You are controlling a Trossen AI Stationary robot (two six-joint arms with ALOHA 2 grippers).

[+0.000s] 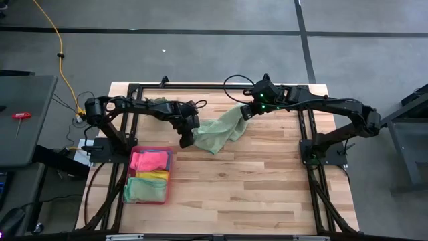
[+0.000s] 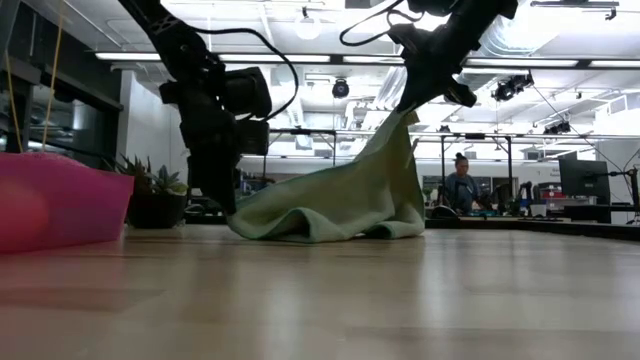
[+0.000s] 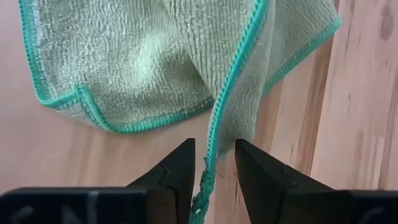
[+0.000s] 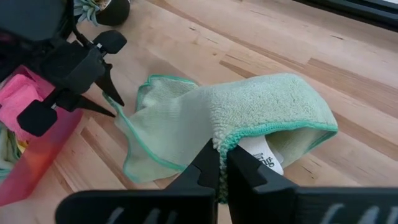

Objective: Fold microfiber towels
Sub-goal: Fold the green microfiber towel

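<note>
We take the pink tray (image 1: 151, 175) as our landmark: the pale green towel (image 1: 221, 132) lies on the table (image 1: 267, 194) beyond the tray and to its right in the high view, part heaped on the wood and part lifted. Our right gripper (image 4: 222, 163) is pinched tight on one stitched edge of that towel and holds it up, so the cloth drapes down from it in the low view. Our left gripper (image 3: 211, 163) stands just beyond the tray's far right corner, fingers partly apart with the towel's green hem running between them; we cannot tell whether the pads have bitten yet. To do this step well, we judge we should close squarely on the hem near a corner, not on a bunched fold, then draw the two held points apart level so the towel spreads flat before folding. The tray already holds pink, yellow and green towels (image 1: 148, 177).
</note>
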